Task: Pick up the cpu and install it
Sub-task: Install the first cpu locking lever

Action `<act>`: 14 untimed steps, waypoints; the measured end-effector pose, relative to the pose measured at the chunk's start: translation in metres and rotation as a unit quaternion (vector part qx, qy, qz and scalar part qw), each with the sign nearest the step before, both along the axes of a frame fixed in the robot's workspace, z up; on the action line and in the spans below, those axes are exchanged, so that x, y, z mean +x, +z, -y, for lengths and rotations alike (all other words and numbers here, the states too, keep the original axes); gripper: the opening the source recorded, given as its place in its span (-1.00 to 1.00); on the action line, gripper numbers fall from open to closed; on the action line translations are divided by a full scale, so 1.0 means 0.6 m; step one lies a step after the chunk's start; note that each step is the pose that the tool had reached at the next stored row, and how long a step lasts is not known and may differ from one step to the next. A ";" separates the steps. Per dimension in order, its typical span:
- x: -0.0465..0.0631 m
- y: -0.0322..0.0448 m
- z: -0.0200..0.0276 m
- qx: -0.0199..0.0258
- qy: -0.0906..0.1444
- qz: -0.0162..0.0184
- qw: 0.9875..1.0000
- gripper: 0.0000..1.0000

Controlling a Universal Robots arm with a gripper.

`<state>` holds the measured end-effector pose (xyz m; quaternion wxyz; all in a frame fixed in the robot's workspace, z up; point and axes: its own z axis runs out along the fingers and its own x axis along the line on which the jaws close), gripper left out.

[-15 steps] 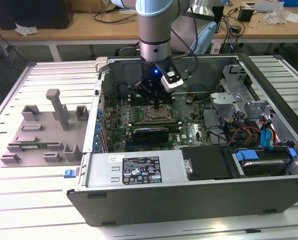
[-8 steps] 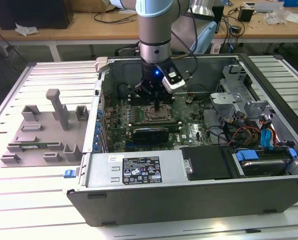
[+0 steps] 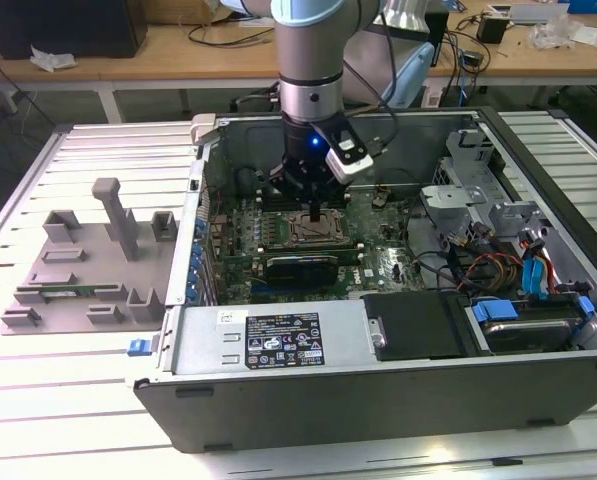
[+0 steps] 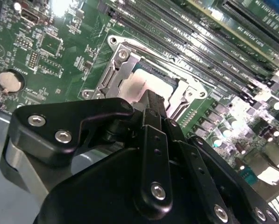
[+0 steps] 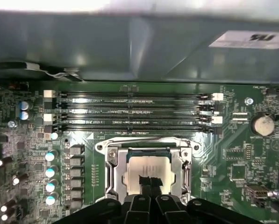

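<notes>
The cpu point(image 5: 147, 169) lay seated in the socket frame point(image 5: 112, 164), directly beneath the gripper point(image 5: 147, 183). The fingers point(image 5: 144, 184) were drawn nearly together, tips at the chip's top; they were not holding it. Placement appeared essentially done.

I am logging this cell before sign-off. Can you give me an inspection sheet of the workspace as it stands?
Surface: slatted metal table; open computer case on it.
Job's things: cpu lies inside the socket frame on the motherboard.
Clutter: grey fixture blocks at the exterior view's left of the case.
Grippers: gripper sits over the cpu, fingertips close together at its top.
Cables: coloured wire bundle in the case, at the exterior view's right.
Surroundings: wooden bench behind, with loose cables.
</notes>
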<state>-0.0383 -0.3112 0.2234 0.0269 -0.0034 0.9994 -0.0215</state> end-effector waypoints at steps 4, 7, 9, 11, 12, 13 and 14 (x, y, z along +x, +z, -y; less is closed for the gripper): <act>0.000 0.019 0.0000 0.000 0.000 0.000 1.000 -0.79; 0.000 0.031 0.0000 0.000 0.000 0.000 1.000 -0.79; 0.000 0.034 0.0000 0.000 0.000 0.000 1.000 -0.79; 0.003 0.034 0.0002 0.000 0.000 0.000 1.000 -0.79; 0.004 0.034 0.0004 0.000 0.000 0.000 1.000 -0.79; 0.004 0.034 0.0009 0.000 0.000 -0.001 1.000 -0.79; 0.004 0.034 0.0020 0.000 0.000 -0.001 1.000 -0.79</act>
